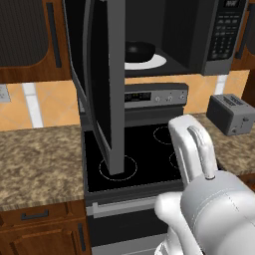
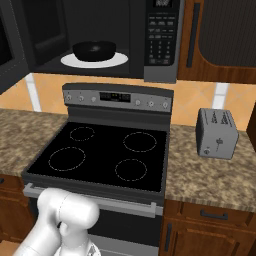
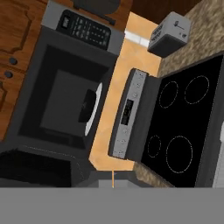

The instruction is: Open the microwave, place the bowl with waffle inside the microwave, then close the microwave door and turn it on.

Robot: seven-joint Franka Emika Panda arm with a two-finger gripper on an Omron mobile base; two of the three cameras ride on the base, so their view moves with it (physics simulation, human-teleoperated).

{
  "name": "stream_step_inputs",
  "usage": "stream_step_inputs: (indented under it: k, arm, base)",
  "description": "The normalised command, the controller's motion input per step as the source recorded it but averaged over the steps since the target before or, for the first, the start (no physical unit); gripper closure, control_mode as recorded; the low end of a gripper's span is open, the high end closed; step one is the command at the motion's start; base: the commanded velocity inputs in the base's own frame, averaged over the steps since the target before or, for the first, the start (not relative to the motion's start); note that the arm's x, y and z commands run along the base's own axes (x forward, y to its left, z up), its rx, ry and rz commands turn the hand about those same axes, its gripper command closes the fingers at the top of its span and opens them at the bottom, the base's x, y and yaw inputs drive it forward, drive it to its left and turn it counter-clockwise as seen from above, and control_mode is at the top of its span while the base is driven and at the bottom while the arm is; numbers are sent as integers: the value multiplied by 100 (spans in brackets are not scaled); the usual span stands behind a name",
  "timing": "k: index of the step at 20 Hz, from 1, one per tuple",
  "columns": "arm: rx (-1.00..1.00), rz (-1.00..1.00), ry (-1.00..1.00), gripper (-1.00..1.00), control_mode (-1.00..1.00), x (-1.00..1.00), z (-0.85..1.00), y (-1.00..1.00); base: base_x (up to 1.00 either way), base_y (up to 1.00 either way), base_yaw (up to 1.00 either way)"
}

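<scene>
The microwave hangs over the stove with its door swung wide open to the left. The door's grey edge reaches down in front of the cooktop. Inside, the black bowl sits on the white turntable. The right base view shows the same bowl centred on the turntable. The waffle is hidden by the bowl's rim. The keypad is on the microwave's right side. In the hand view, rolled sideways, the open cavity and the bowl are ahead. My white arm is pulled back low in front of the stove.
A black glass cooktop with a control panel lies below the microwave. A grey toaster stands on the speckled counter to the right. More counter lies to the left, and wooden cabinets flank the microwave.
</scene>
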Motion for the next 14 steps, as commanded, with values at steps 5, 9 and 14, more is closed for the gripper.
stream_step_inputs:
  k: [5,9,14]
  arm:
    - [-10,0,-12,100,-100,11,-7,83]
    - [-6,0,0,100,-100,58,-24,86]
    - [-9,-7,2,100,-100,96,-54,74]
  base:
    - [0,0,0]
    - [0,0,0]
    - [0,0,0]
